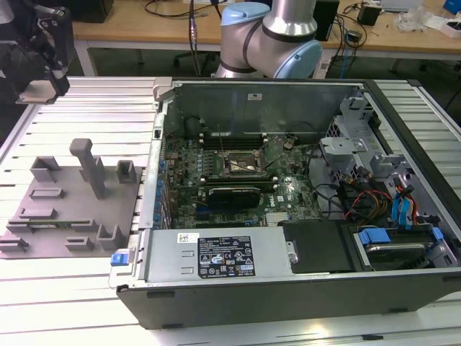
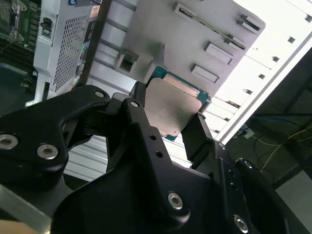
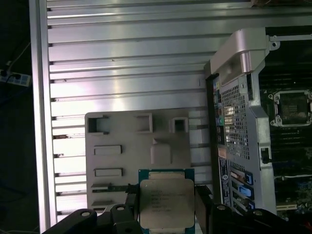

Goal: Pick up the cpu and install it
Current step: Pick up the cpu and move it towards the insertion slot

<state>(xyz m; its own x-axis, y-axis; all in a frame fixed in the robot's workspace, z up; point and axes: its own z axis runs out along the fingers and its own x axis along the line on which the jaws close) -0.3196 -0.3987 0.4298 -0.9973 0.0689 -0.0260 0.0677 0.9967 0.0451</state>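
Black fingers (image 2: 143, 124) of the gripper (image 2: 170, 111) sit closest to the lens in the second wrist view, clamped on two opposite edges of the cpu (image 2: 170, 100). The chip is pinched flat between them, with its silvery metal top showing and a thin green rim around it. In the first wrist view the same grip appears: the cpu (image 3: 165, 202) faces the camera with one finger (image 3: 130, 197) on each side.

Past the held chip lies the grey fixture plate (image 3: 136, 146), with its raised blocks and shallow slots. The cpu hangs in the air, apart from it. The plate rests on a ribbed metal table (image 3: 122, 63).

In the exterior view the gripper (image 1: 39, 81) hangs at the far left, above the back corner of the table (image 1: 65, 288) and well behind the fixture plate (image 1: 72, 198).

Just beside the plate, on the exterior view's right, stands an open computer case (image 1: 288, 288). Inside it lies the green motherboard (image 1: 288, 194), and a square metal-framed socket (image 1: 241, 164) sits near the board's middle, well apart from the chip. A labelled power supply box (image 1: 216, 256) runs along the near wall of the case, and blue cables (image 1: 400, 209) crowd the right end. The pale blue joint of the robot arm (image 1: 270, 32) rises behind the case.
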